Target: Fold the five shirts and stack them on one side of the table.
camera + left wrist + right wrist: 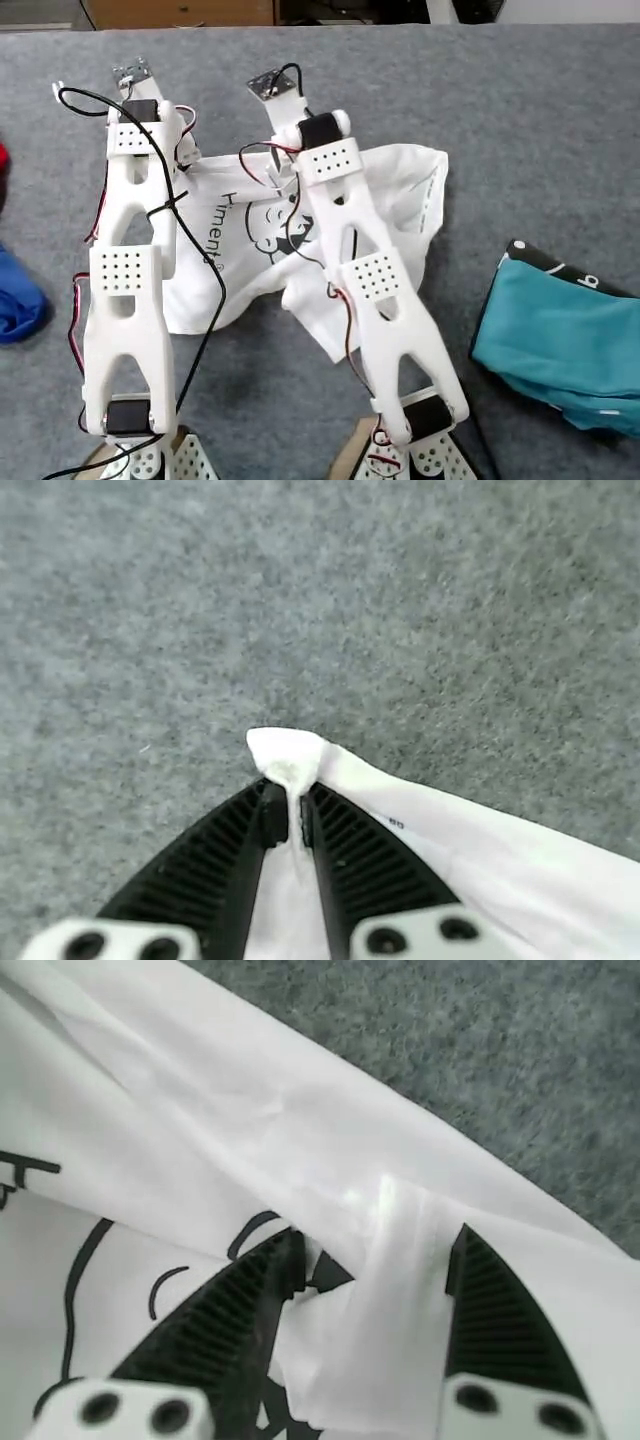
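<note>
Shirts are lying unfolded wherever you are looking, so by my judgement you are working at the very start: no flat folded piece and no stack is showing on the grey table [520, 120], and all the folding and stacking is waiting for you.

Nearest the arm bases, the white shirt [400, 190] is trailing a loose pointed flap toward you. It is sprawling across the middle of the table under both arms, thin soft cloth, creased and doubled over itself, with a black line drawing and lettering on it.

To your right, the teal shirt [560, 340] is sitting in a smooth, slightly glossy heap, well apart from the white one. At the left edge the blue shirt [20, 295] is bunching into a rounded lump.

Farther out, your right gripper [375, 1250] is standing with its ribbed black jaws apart, straddling a raised ridge of white cloth. Your left gripper [287, 815] is pinching a small corner of the white shirt, jaws closed on it, above the felt-like nap of the table.
</note>
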Robot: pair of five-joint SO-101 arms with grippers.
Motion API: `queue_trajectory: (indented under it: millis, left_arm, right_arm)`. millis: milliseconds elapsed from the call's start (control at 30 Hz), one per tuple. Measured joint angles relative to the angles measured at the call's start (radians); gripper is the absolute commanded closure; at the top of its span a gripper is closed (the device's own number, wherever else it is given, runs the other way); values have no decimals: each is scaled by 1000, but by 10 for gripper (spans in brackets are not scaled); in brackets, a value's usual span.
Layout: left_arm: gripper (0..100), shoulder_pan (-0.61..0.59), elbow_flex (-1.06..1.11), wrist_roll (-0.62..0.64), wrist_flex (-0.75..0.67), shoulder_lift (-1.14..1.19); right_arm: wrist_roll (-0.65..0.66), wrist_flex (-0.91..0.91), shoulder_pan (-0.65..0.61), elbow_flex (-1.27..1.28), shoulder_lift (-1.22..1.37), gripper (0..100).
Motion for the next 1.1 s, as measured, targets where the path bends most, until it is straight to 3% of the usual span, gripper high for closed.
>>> queue_trajectory:
  millis: [333, 567, 1100]
  left_arm:
    - [981, 0, 0, 0, 0, 0]
    - [981, 0, 0, 0, 0, 0]
    - [981, 0, 0, 0, 0, 0]
  right_arm:
    - [-2, -60, 40, 0, 0, 769]
    - [-2, -91, 72, 0, 5, 912]
    - [2, -129, 127, 0, 9, 900]
